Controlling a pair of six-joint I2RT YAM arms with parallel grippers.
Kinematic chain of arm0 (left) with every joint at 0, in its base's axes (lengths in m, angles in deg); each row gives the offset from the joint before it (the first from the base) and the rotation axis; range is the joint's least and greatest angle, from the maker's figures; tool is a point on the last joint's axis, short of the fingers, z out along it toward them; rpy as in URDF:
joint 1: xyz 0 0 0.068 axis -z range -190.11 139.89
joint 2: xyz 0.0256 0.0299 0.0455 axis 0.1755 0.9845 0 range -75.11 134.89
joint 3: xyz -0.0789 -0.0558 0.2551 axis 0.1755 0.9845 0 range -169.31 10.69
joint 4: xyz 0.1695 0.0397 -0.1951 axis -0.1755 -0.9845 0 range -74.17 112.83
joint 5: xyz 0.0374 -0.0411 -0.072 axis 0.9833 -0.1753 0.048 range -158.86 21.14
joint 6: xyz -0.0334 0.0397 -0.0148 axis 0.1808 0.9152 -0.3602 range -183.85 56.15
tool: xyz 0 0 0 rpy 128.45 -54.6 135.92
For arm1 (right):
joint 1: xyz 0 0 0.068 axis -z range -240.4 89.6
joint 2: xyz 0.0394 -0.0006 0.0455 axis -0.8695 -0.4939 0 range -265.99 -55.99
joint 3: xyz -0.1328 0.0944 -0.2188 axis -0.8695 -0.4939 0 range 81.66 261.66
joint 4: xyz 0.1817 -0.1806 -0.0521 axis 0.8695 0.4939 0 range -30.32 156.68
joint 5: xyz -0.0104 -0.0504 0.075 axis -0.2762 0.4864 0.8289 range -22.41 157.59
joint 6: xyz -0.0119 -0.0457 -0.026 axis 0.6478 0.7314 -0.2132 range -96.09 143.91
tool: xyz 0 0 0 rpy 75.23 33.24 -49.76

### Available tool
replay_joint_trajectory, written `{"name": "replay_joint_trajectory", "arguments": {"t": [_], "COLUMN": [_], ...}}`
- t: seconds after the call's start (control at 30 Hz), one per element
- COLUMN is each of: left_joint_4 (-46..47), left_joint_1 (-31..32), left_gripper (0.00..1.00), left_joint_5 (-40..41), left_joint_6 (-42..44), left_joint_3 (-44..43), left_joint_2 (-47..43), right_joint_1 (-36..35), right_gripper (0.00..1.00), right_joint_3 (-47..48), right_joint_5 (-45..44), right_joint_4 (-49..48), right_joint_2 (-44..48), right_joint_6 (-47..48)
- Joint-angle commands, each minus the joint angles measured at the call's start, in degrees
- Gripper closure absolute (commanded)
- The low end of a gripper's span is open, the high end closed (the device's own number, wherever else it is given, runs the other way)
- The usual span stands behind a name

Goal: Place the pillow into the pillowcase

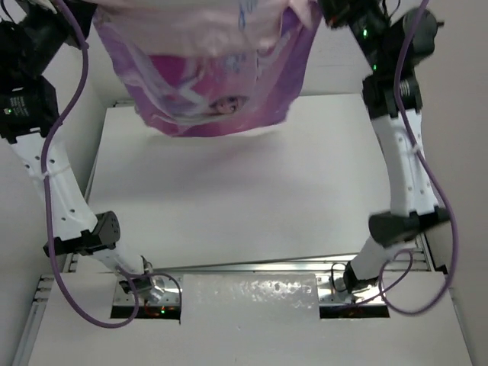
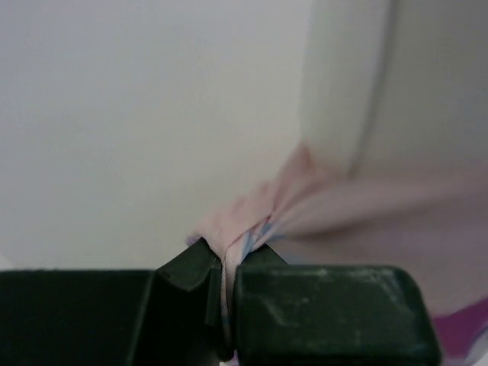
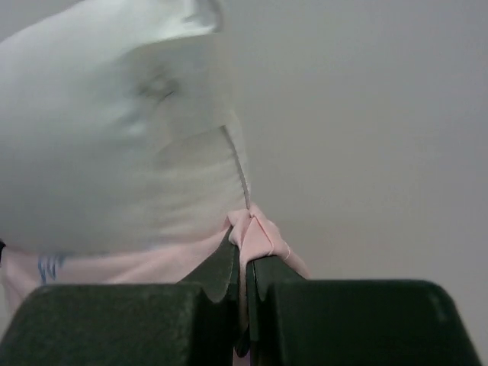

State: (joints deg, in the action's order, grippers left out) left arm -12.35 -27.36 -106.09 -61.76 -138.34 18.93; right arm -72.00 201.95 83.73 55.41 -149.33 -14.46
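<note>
The purple pillowcase [image 1: 221, 84], printed with a blonde princess, hangs in the air above the table's far side, closed end down and mouth up. The white pillow [image 3: 114, 130] bulges out of the case's pink mouth in the right wrist view. In the top view its upper part is cut off by the frame. My left gripper [image 2: 226, 255] is shut on a pinch of the pillowcase's pink hem [image 2: 252, 217]. My right gripper [image 3: 245, 244] is shut on the opposite pink hem corner [image 3: 263, 229], right beside the pillow's seam. Both arms are raised high.
The white table [image 1: 244, 191] lies below the hanging case. A metal rail [image 1: 252, 267] and a clear wrinkled sheet [image 1: 248, 293] sit at the near edge between the arm bases. Purple cables [image 1: 57, 137] trail along both arms.
</note>
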Motion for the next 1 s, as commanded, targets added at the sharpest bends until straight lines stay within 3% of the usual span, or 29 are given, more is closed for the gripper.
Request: {"name": "replay_joint_trajectory", "arguments": {"t": [0.0,0.03,0.07,0.1,0.13,0.17,0.2,0.27,0.3,0.33,0.37,0.4,0.43,0.47,0.5,0.53,0.57,0.6,0.63,0.67,0.7,0.73,0.77,0.8,0.83,0.87,0.9,0.93,0.97], "left_joint_4": [29.4,23.1,13.7,1.2,-2.1,-3.7,-6.5,-23.3,-23.7,6.5,16.4,11.7,4.3,-2.4,-6.7,-7.2,-7.7,-8.1,-12.2,-16.7,-18.5,-19.0,-19.0,-19.3,-17.5,-12.6,-2.4,1.0,1.9], "left_joint_1": [-3.7,-3.6,-3.3,-1.3,-1.0,-0.9,-1.4,-4.2,-4.5,-4.5,-4.1,-3.1,-2.5,-2.0,-2.0,-2.3,-2.3,-2.3,-2.3,-2.7,-3.1,-3.5,-3.5,-3.6,-3.5,-3.5,-3.3,-2.9,-2.6], "left_gripper": [1.00,1.00,1.00,1.00,1.00,1.00,1.00,1.00,1.00,1.00,1.00,1.00,1.00,1.00,1.00,1.00,1.00,1.00,1.00,1.00,1.00,1.00,1.00,1.00,1.00,1.00,1.00,1.00,1.00], "left_joint_5": [10.8,8.3,3.0,2.5,4.4,7.1,10.2,6.1,5.5,7.6,8.9,7.7,5.5,4.6,6.2,6.9,7.4,7.1,6.7,5.7,5.9,10.1,10.8,10.3,9.4,8.5,9.6,11.0,13.7], "left_joint_6": [1.3,2.0,2.5,6.7,8.7,9.9,10.5,2.0,1.3,-0.1,1.2,6.7,9.1,13.3,16.9,18.6,19.4,19.0,18.8,17.1,16.3,15.5,15.4,16.5,17.5,18.0,18.1,17.8,17.9], "left_joint_3": [24.6,23.0,22.1,31.9,38.2,43.1,42.7,-0.1,-18.0,13.3,24.6,29.1,33.5,38.5,45.4,58.5,61.9,61.8,49.2,37.6,24.9,-0.9,-6.9,-5.1,17.9,35.2,49.7,70.2,73.9], "left_joint_2": [-18.4,-18.5,-16.5,-13.9,-12.9,-11.4,-3.8,10.6,13.2,1.4,-9.2,-17.2,-17.5,-17.1,-16.4,-15.6,-14.3,-10.4,-7.9,-2.0,1.6,4.6,6.5,3.4,-0.7,-6.0,-13.9,-15.8,-14.9], "right_joint_1": [3.9,3.9,3.8,3.0,2.1,1.0,0.8,0.8,0.4,0.3,1.0,1.0,0.2,-0.6,0.0,0.2,0.1,0.1,0.3,0.1,-0.2,-0.2,-0.2,-0.2,-1.4,-2.5,-3.1,-3.3,-3.3], "right_gripper": [1.00,1.00,1.00,1.00,1.00,1.00,1.00,1.00,1.00,1.00,1.00,1.00,1.00,1.00,1.00,1.00,1.00,1.00,1.00,1.00,1.00,1.00,1.00,1.00,1.00,1.00,1.00,1.00,1.00], "right_joint_3": [30.1,23.5,10.8,-22.4,-31.3,-32.5,-28.6,-2.1,14.6,39.9,38.8,29.8,-9.8,-30.5,-43.8,-48.2,-47.8,-48.0,-39.2,-14.1,-13.9,13.7,21.8,24.9,11.5,-4.4,-37.3,-45.6,-46.7], "right_joint_5": [-15.7,-15.0,-14.2,-13.2,-12.2,-9.4,-6.5,-4.2,-7.2,-10.4,-11.1,-10.9,-12.0,-14.0,-12.0,-9.9,-8.2,-4.1,-4.0,-5.8,-5.8,-6.1,-5.6,-4.9,-4.5,-5.1,-5.5,-5.1,-5.2], "right_joint_4": [0.9,3.5,2.4,-12.6,-16.4,-13.0,-5.9,4.2,7.7,6.1,5.4,9.7,1.3,-12.1,-19.6,-13.1,-9.5,-14.3,-14.2,-3.2,2.9,7.7,10.9,19.1,20.6,16.4,-5.3,-11.6,-11.0], "right_joint_2": [-7.0,-4.4,0.0,9.5,10.2,7.8,4.3,-5.6,-10.1,-17.3,-14.1,-7.4,9.8,14.8,15.6,11.4,9.0,7.6,6.5,2.7,-1.2,-5.6,-9.2,-10.5,-8.4,-4.0,4.6,6.0,5.9], "right_joint_6": [6.7,8.8,8.6,7.1,4.6,1.3,0.6,0.9,2.4,2.7,3.3,6.4,8.3,4.7,0.1,-1.1,-2.2,-4.5,-5.1,-2.4,0.3,2.4,2.9,4.0,6.4,6.1,3.3,-2.5,-2.7]}}
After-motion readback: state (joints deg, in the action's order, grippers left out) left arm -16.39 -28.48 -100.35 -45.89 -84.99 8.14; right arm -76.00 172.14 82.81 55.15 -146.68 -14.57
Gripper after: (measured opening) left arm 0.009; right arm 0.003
